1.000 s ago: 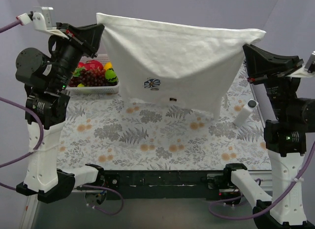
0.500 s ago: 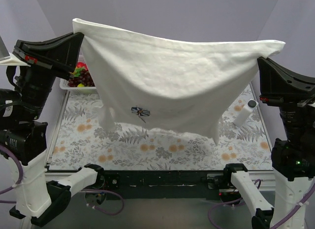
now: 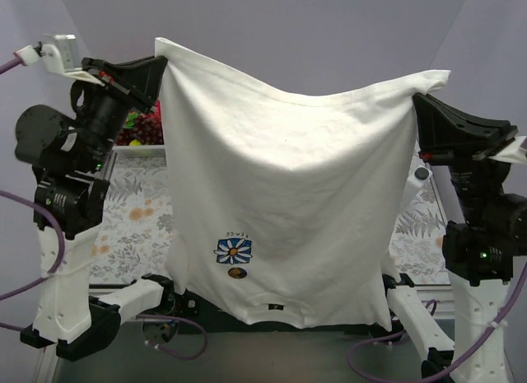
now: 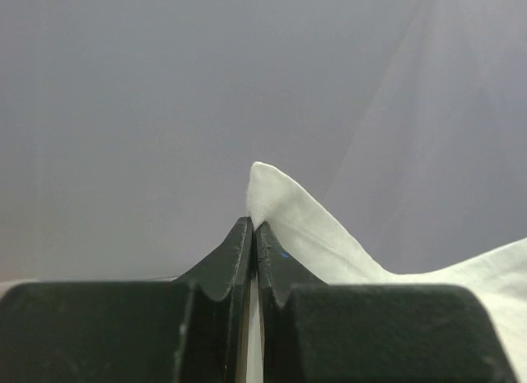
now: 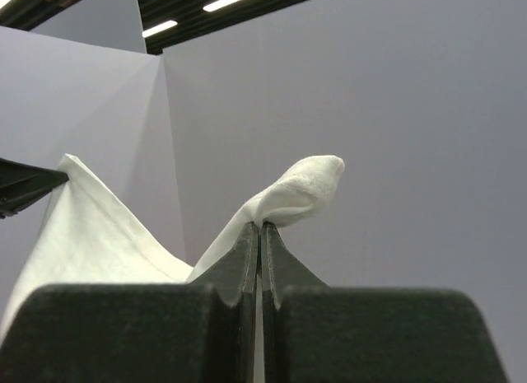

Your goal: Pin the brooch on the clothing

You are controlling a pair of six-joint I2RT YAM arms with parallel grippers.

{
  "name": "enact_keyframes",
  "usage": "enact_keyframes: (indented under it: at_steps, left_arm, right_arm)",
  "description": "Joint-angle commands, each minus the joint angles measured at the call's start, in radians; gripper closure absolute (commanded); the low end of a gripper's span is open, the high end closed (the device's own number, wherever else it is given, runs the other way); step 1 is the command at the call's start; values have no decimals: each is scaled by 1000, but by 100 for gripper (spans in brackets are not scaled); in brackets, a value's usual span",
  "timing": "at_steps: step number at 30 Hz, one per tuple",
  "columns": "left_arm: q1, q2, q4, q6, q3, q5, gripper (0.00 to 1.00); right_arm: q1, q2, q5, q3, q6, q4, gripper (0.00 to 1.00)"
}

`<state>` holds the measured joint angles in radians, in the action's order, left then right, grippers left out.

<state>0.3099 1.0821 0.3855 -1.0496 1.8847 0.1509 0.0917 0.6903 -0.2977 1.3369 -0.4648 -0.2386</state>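
Holds the soft, light clothing (image 3: 280,193) aloft over the desk (image 3: 123,218), top corners clamped tight in left gripper (image 3: 158,66) and right gripper (image 3: 416,99) jaws.

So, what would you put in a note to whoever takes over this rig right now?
Left gripper: shut on one top corner of the white T-shirt.
Right gripper: shut on the other top corner.
The T-shirt hangs spread between them above the table, neckline down, flower emblem facing the top camera.
Done: shirt lifted and shown. A small brown round spot sits just below the emblem. It may be the brooch, but it is too small to confirm.
Left: check the pin, then lay the shirt down.
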Motion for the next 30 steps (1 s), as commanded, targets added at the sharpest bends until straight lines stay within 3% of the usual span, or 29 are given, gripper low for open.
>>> enact_keyframes:
  at_steps: [1,8,12,22,30]
  left_arm:
    - [-3,79,18,42,-116,-174,100]
    - [-6,142,-164,23,-479,-255,100]
    - [-22,232,-272,19,-570,-275,100]
    - [-80,458,-474,14,-636,-280,100]
    - [-123,611,-540,-4,-582,-272,100]
  right_arm:
    - [-3,77,22,-132,-14,-33,99]
    - [-1,176,52,-358,12,-133,99]
    - [-3,265,61,-421,37,-209,99]
    - [-6,596,0,-504,87,-490,99]
    - [-17,914,-76,-328,100,-505,99]
